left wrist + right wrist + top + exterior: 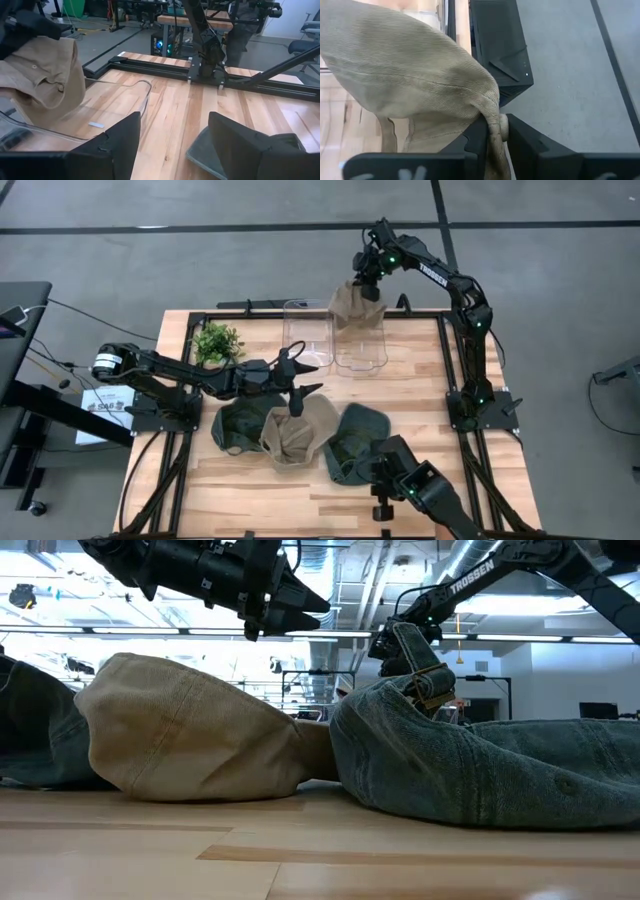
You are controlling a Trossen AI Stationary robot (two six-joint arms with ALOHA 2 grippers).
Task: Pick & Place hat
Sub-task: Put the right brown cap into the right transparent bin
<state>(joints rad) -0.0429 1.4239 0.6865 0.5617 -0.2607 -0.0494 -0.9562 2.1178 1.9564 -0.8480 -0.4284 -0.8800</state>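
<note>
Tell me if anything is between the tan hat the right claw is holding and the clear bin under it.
Nothing visible stands in the way. The right claw is shut on the tan hat, which hangs over the clear bin with only open air between. The left claw is open over the hats on the table, off to the side.

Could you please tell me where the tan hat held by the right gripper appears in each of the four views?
High view: the held hat hangs over the clear bin at the table's far edge.
Low view: hidden behind a green hat on the table, under the right gripper.
Left wrist view: at the left edge, above the bin.
Right wrist view: it fills the left, pinched between the fingers.
Shared landmark: the clear bin.
</note>
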